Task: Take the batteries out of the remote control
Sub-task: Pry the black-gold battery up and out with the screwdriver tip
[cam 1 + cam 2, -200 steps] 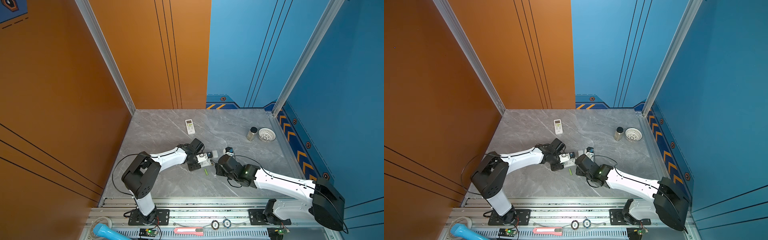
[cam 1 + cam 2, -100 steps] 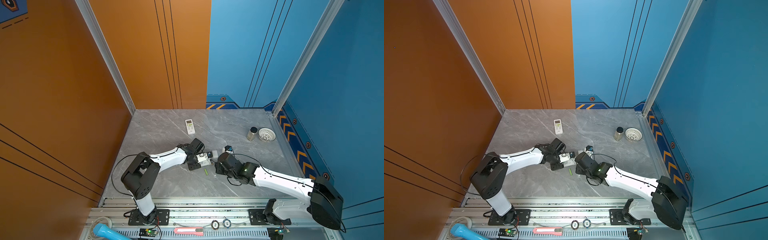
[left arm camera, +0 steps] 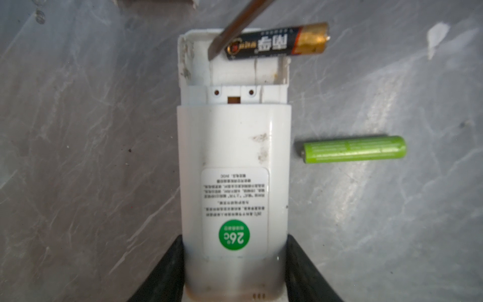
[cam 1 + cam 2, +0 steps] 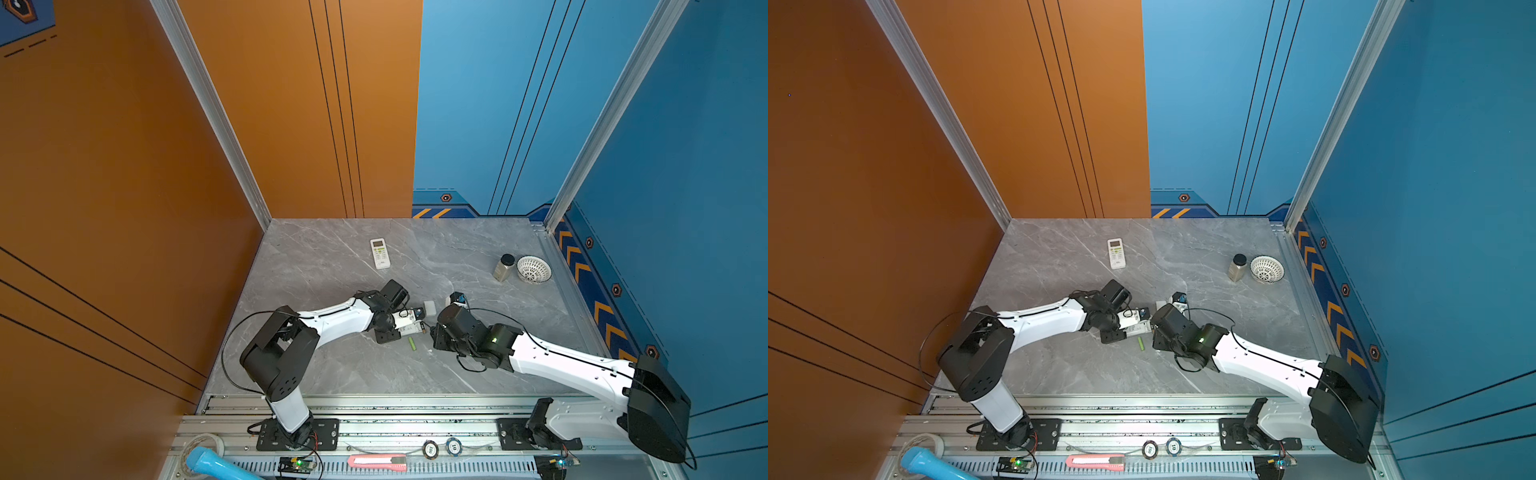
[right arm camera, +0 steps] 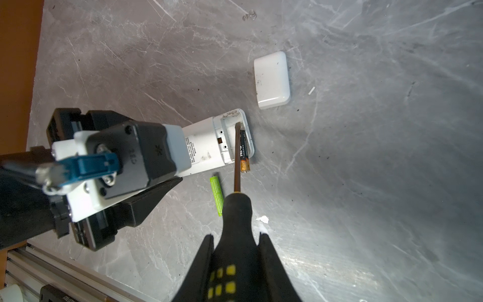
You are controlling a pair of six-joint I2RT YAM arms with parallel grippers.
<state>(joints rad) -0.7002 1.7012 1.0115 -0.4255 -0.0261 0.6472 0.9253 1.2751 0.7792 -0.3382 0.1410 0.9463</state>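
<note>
Right claw (image 5: 236, 240) gripping screwdriver (image 5: 236, 209), arm (image 4: 561, 361) low, outstretched

lime battery (image 3: 352, 149), white remote (image 3: 234, 157), grey-marbled table (image 3: 78, 157)

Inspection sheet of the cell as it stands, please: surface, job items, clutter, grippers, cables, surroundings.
Surface: grey marble table, few white scraps.
Job's things: remote back up, compartment open; black battery askew in it, gold end overhanging; green battery loose beside remote; cover lying apart.
Clutter: second remote, jar, white basket at back.
Grippers: left gripper shut on remote; right gripper shut on screwdriver, tip in compartment.
Cables: black cable loops beside left arm, clear of work.
Surroundings: orange wall, blue wall; utility knife, two chips on front rail.
</note>
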